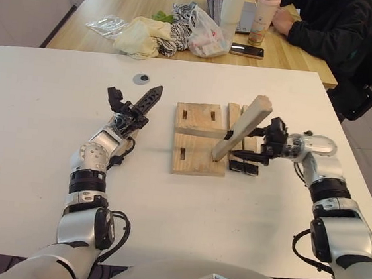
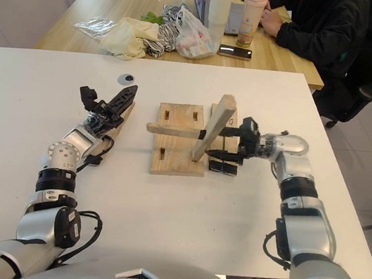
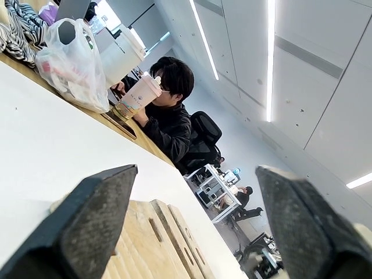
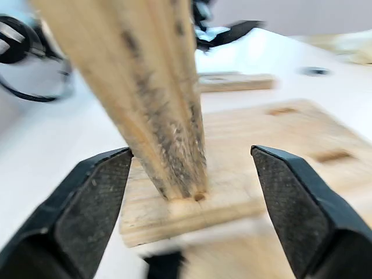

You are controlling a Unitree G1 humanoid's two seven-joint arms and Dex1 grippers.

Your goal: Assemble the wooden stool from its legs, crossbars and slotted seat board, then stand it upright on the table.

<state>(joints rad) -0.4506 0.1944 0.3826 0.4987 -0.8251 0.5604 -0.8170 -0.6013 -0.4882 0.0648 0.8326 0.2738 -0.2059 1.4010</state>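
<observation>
The slotted seat board [image 1: 194, 155] lies flat at the table's middle, and a thin crossbar [image 2: 170, 130] sticks out above it. A wooden leg [image 1: 244, 125] stands tilted with its lower end on the board's right part. My right gripper [image 1: 255, 144] is open around this leg from the right. In the right wrist view the leg [image 4: 151, 87] stands clear of both fingers. My left gripper [image 1: 132, 100] is open and holds nothing, just left of the board. More wooden pieces [image 1: 234, 114] lie along the board's right side.
A small round black-and-white object [image 1: 140, 78] sits behind my left gripper. The black ends of wooden pieces lie under my right gripper. A wooden table [image 1: 110, 38] behind holds bags, bottles and a phone. Open white tabletop lies to the left and front.
</observation>
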